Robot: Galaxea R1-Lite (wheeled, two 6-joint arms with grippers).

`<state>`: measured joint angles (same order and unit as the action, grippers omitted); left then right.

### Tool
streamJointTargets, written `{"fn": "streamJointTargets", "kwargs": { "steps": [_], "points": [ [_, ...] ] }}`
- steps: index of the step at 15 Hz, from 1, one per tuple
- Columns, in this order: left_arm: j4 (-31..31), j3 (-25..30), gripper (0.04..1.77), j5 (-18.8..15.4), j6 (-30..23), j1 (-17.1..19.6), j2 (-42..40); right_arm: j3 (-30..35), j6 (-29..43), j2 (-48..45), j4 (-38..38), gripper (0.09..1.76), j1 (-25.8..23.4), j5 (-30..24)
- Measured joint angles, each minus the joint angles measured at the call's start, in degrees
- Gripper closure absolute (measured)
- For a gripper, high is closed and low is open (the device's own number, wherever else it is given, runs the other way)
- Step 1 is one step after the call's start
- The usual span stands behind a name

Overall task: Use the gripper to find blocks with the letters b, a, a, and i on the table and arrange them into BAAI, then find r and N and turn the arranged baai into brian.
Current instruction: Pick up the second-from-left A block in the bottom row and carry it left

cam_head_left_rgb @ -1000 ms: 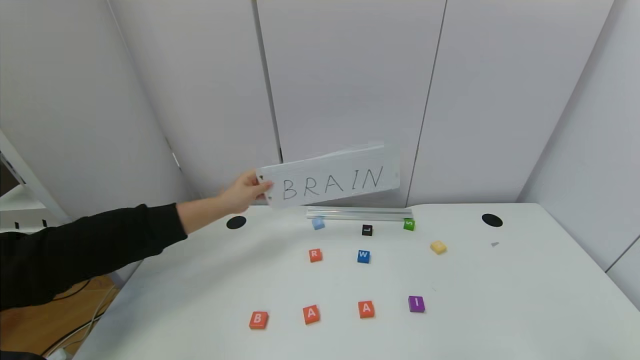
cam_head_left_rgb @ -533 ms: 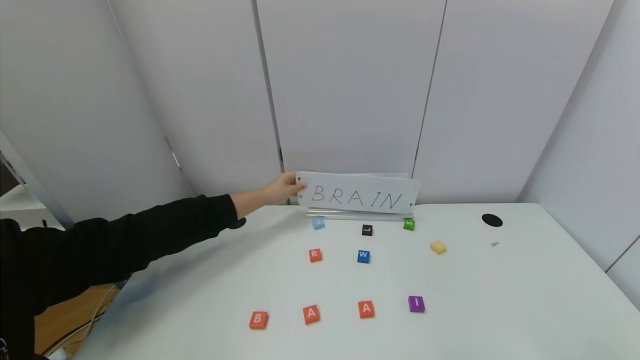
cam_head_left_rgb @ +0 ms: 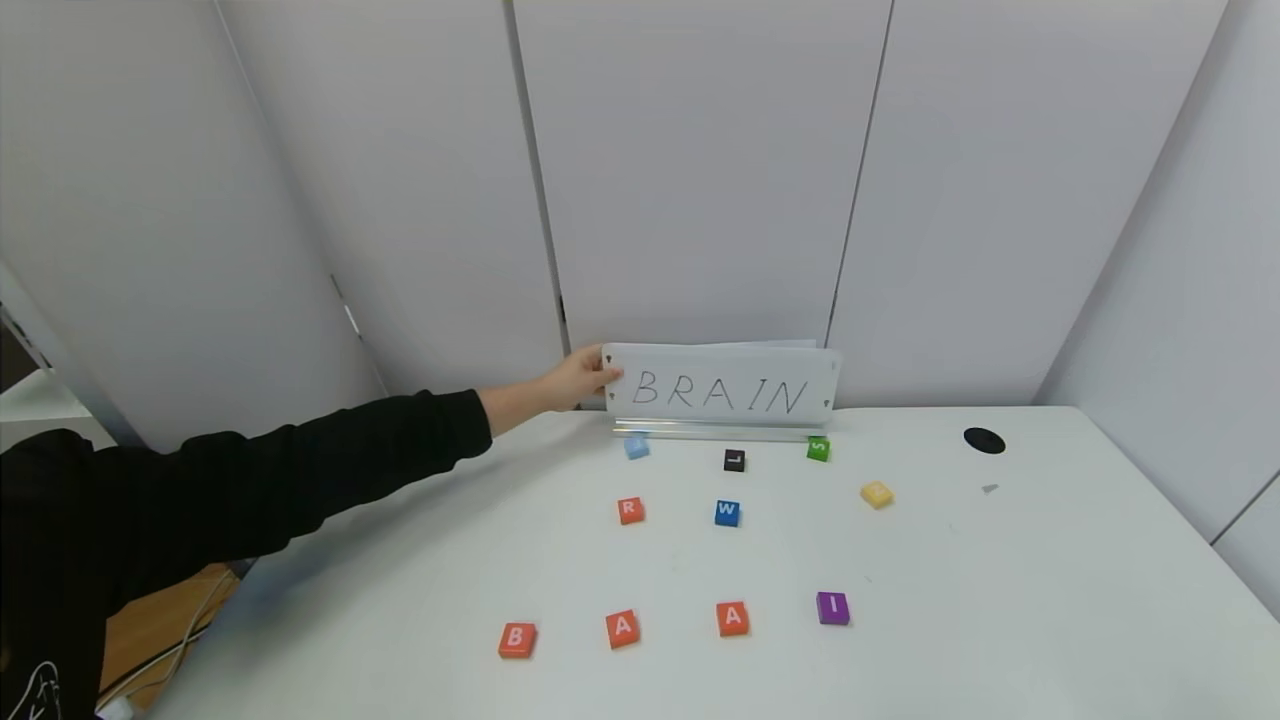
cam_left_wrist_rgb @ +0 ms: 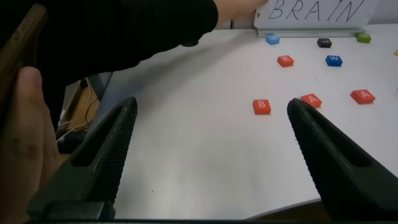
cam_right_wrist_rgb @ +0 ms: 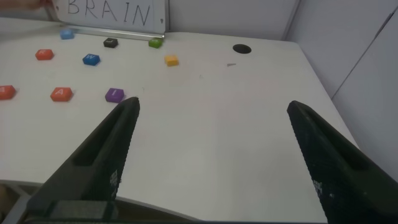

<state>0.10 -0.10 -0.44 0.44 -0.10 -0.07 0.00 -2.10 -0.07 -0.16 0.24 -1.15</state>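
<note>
On the white table [cam_head_left_rgb: 1000, 600] the front row reads B [cam_head_left_rgb: 516, 639], A [cam_head_left_rgb: 622, 629], A [cam_head_left_rgb: 733, 618], purple I [cam_head_left_rgb: 832, 607]. The orange-red R [cam_head_left_rgb: 630, 510] lies behind it, and the yellow N [cam_head_left_rgb: 876, 494] lies to the right. Neither gripper shows in the head view. My left gripper [cam_left_wrist_rgb: 211, 124] is open and empty above the table's near left edge, with B [cam_left_wrist_rgb: 262, 106] ahead of it. My right gripper [cam_right_wrist_rgb: 211, 124] is open and empty over the near right part, with I [cam_right_wrist_rgb: 114, 94] and N [cam_right_wrist_rgb: 171, 60] ahead.
A person's black-sleeved arm [cam_head_left_rgb: 300, 470] reaches across the far left and holds a white BRAIN sign [cam_head_left_rgb: 720, 392] on its stand. Blue W [cam_head_left_rgb: 727, 513], black L [cam_head_left_rgb: 734, 460], green S [cam_head_left_rgb: 818, 449] and a light blue tile [cam_head_left_rgb: 637, 447] lie near it. A black hole [cam_head_left_rgb: 984, 440] is at the far right.
The person has lowered the BRAIN sign from the air onto its stand at the table's back edge. The tiles have not moved.
</note>
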Motion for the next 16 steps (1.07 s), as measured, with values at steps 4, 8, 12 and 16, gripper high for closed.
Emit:
{"fn": "streamJointTargets", "kwargs": {
  "steps": [4, 8, 12, 16],
  "points": [
    [0.0, 0.0, 0.09, 0.0, 0.0, 0.0, 0.0, 0.0, 0.0, 0.0, 0.0, 0.14, 0.0, 0.0],
    [0.0, 0.0, 0.09, 0.0, 0.0, 0.0, 0.0, 0.0, 0.0, 0.0, 0.0, 0.14, 0.0, 0.0],
    [0.0, 0.0, 0.09, 0.0, 0.0, 0.0, 0.0, 0.0, 0.0, 0.0, 0.0, 0.14, 0.0, 0.0],
    [0.0, 0.0, 0.09, 0.0, 0.0, 0.0, 0.0, 0.0, 0.0, 0.0, 0.0, 0.14, 0.0, 0.0]
  ]
}}
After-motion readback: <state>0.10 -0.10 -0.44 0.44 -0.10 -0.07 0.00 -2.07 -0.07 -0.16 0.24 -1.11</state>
